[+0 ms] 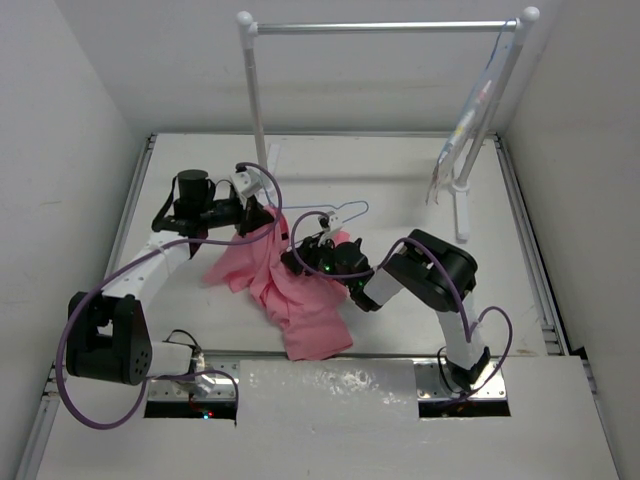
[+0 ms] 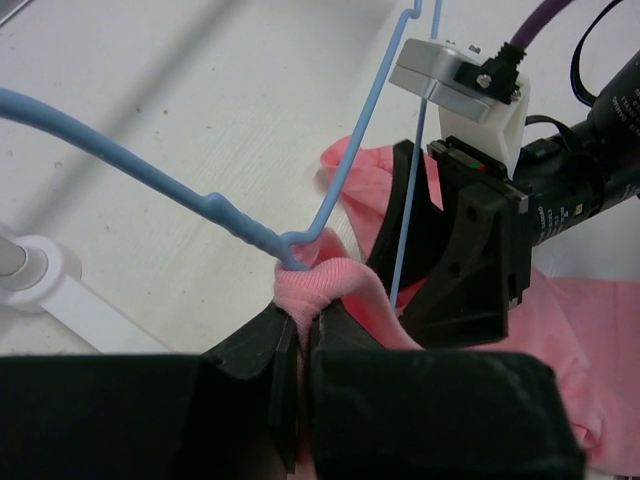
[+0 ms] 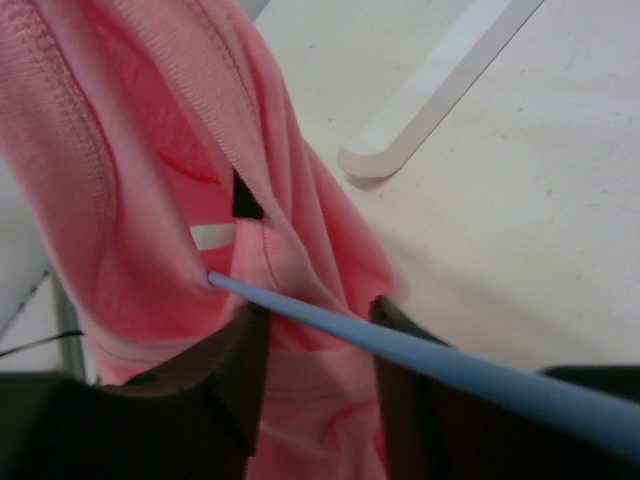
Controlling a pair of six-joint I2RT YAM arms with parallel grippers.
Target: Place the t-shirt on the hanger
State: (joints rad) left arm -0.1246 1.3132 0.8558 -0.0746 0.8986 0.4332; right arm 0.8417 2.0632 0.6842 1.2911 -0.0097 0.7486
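The salmon-pink t-shirt (image 1: 295, 295) lies crumpled mid-table between both arms. The pale blue wire hanger (image 1: 340, 211) is held up over its far edge, with its end pushed into the fabric. My left gripper (image 1: 262, 216) is shut on a ribbed fold of the shirt's neck (image 2: 318, 283), right where the hanger wire (image 2: 150, 170) bends. My right gripper (image 1: 306, 250) stands open. Shirt fabric (image 3: 150, 150) and a hanger wire (image 3: 420, 350) lie between its fingers (image 3: 230, 370). The right gripper also shows in the left wrist view (image 2: 440, 250).
A white clothes rack with a metal bar (image 1: 385, 27) stands at the back. A white printed cloth (image 1: 470, 115) hangs at its right end. The rack's feet show close by in the wrist views (image 3: 440, 90) (image 2: 40, 275). Purple cables (image 1: 110, 280) loop by the arms.
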